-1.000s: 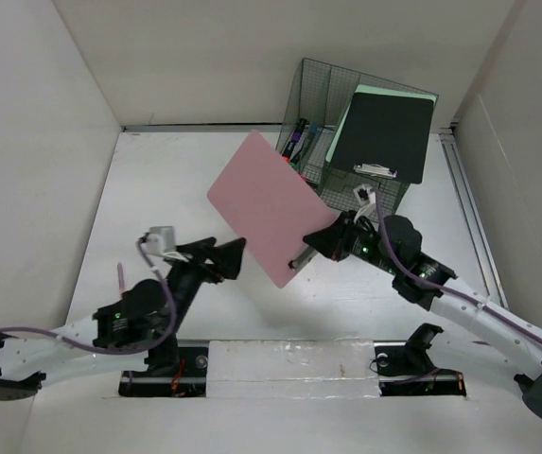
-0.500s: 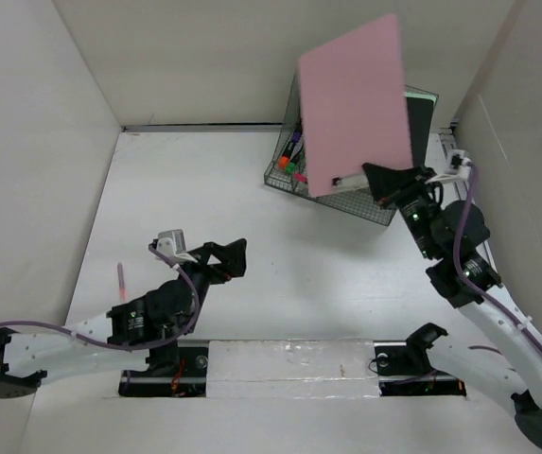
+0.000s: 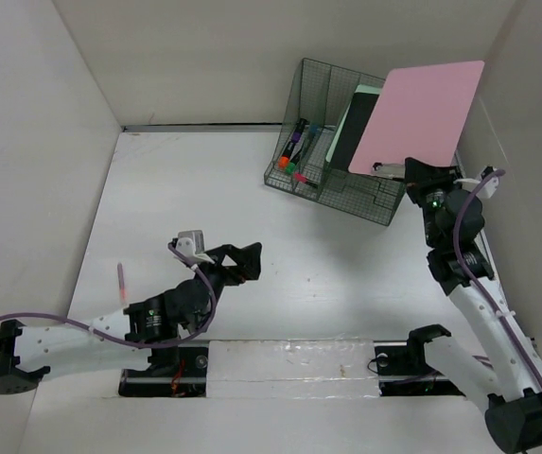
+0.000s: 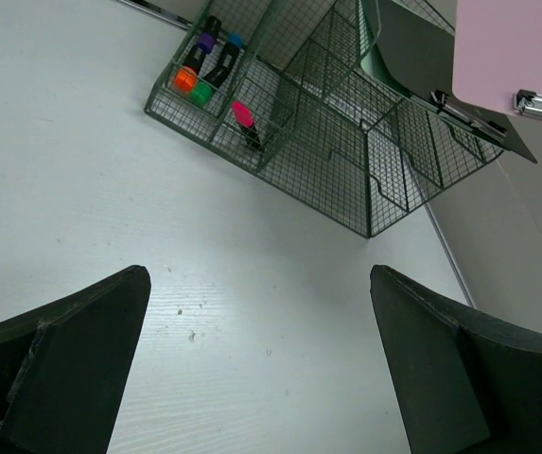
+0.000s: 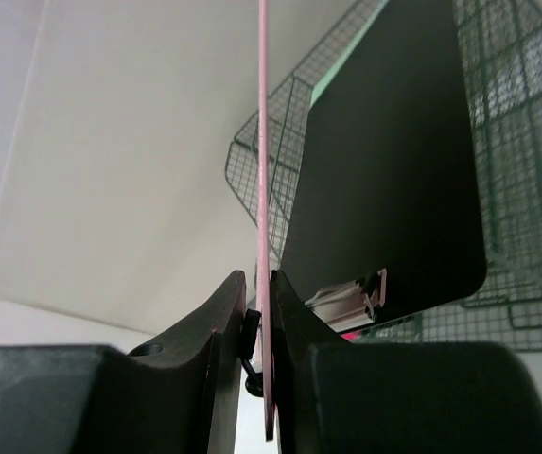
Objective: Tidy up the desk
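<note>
Pink clipboard point(image 3: 420, 113) between right gripper point(image 5: 263, 288) fingers point(image 5: 219, 326)

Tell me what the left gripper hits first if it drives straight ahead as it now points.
Probably the green wire-mesh organizer: the left gripper, jaws open, aims over bare desk toward its near corner. Depth is unclear; if tilted downward, it could touch the desk first.

We see bare worktop point(image 3: 204, 189) across the centre and left of the top view; only a thin pink stick point(image 3: 120, 281) lies near the left wall point(image 3: 34, 142). At upper right the mesh rack point(image 3: 341, 194) fills the corner, and the pink clipboard point(image 3: 420, 112) clamped in the right end effector point(image 3: 414, 170) hangs over it, close to the right wall point(image 3: 535, 142).
</note>
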Controlling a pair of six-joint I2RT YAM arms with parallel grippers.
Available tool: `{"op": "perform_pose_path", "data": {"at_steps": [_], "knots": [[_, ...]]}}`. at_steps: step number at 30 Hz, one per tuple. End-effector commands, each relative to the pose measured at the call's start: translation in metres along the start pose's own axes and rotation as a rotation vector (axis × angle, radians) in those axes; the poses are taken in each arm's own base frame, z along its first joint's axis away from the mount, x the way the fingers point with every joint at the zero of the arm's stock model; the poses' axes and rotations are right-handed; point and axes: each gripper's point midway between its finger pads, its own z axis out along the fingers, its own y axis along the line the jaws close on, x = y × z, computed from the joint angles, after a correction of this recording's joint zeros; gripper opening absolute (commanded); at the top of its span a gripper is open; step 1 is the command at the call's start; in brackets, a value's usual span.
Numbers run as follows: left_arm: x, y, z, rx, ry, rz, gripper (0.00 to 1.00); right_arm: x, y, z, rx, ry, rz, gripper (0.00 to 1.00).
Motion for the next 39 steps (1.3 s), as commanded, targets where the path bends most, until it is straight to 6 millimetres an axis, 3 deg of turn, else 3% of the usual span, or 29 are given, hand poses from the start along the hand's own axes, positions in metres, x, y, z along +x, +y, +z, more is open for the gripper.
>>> {"op": "perform_pose_path", "data": {"at_steps": [1,5,13,22,31,39], "knots": [[0.000,-0.007,0.001,0.025,-0.004,-0.020,0.99,-0.003,0.030,0.003,-0.125,-0.005,0.157,0.00],[0.008,-0.003,0.002,0.015,0.005,-0.002,0.99,0.004,0.033,0.006,-0.167,0.014,0.266,0.00],[0.009,-0.004,0.001,0.030,0.016,0.010,0.99,0.032,0.010,0.019,-0.139,0.064,0.326,0.00],[0.016,-0.003,0.000,0.046,0.034,0.007,0.99,0.028,0.012,0.029,-0.099,-0.019,0.387,0.00],[0.011,0.001,-0.002,0.038,0.021,0.004,0.99,0.045,0.006,0.035,-0.047,-0.032,0.428,0.01],[0.012,0.001,-0.001,0.035,0.022,0.005,0.99,0.038,0.003,0.047,-0.014,-0.093,0.423,0.03]]}}
